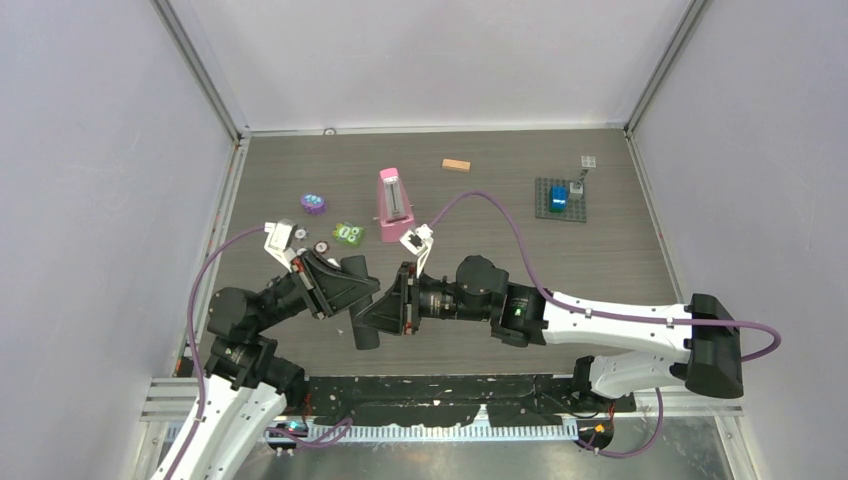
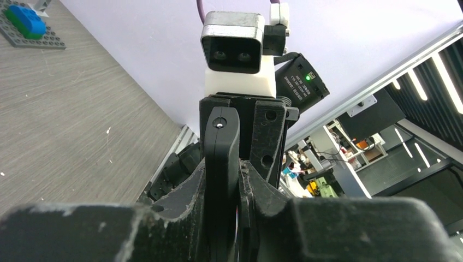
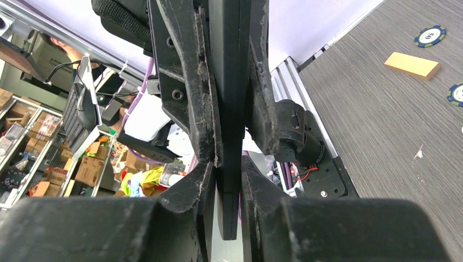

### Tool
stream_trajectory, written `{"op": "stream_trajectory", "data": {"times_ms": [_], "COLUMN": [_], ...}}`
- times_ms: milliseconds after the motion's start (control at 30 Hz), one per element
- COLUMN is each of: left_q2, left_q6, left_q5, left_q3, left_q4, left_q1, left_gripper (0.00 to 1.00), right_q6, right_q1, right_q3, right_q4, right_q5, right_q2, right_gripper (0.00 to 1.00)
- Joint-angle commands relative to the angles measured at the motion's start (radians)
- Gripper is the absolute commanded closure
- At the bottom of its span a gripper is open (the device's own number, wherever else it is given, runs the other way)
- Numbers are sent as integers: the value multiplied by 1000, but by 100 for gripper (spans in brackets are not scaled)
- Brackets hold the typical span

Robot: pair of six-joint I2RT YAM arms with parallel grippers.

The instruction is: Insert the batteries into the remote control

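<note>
Remote control (image 3: 229, 136) looks smooth matt black plastic, table (image 1: 600, 270) matt grey wood-grain.

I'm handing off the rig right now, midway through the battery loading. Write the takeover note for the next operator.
Left claw: shut on the black remote control.
Right claw: shut on the same remote, from the opposite end.
No batteries show in any view; find them first.
Done: remote gripped between both claws.
Left: whether the compartment is open cannot be told; all loading remains.
</note>
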Motion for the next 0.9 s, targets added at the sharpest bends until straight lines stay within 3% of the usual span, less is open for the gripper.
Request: {"op": "stream_trajectory", "data": {"times_ms": [0,133,267,467,600,767,867], "left_q2": [-8,-20,-42,-48,-40,-46,-58], "left_q6": [0,46,162,303,291,302,315], "left_q5": [16,-3,-82,-384,-461,-497,-524], "left_q3": [1,5,41,143,152,165,174], "left_q4": [28,-56,-281,-763,-902,-990,-1029], "left_q1": [-2,-2,-2,-1,-2,-2,-2], "left_gripper": [64,23,1,0,0,0,0], "right_q6": [5,-3,-31,-93,-156,-228,-271], "right_q1": [5,4,-11,-114,-264,-395,-434], "right_q3": [-6,-30,-52,-85,-108,-145,-116], "right_q4": [69,15,-132,-577,-843,-931,-923], "right_q5": [43,111,220,405,593,721,756], "right_q2": [-16,-50,-114,-194,-201,-137,-17], "right_gripper": [91,94,95,95,95,94,94]}}
